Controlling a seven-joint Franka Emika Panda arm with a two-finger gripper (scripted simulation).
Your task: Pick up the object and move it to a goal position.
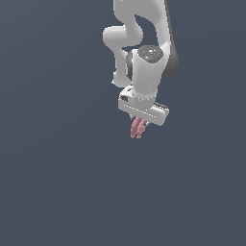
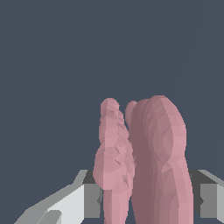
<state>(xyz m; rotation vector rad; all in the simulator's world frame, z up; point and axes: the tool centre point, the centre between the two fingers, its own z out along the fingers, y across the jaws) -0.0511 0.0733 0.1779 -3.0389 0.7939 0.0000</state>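
The object (image 1: pixel 138 129) is a small pink, knobbly lump with elongated lobes, sticking out just below the white gripper (image 1: pixel 140 123) in the exterior view. The fingertips show just below the hand's body there. In the wrist view the object (image 2: pixel 148 157) fills the space between the two grey-white fingers (image 2: pixel 87 199), one on each side and both against its sides. The gripper (image 2: pixel 146 197) is shut on it. The goal position is out of view; no marker shows in either view.
The white arm (image 1: pixel 139 33) comes down from the upper middle of the exterior view. Everything else is a plain dark blue-grey surface (image 1: pixel 53 182) with no other objects or edges in sight.
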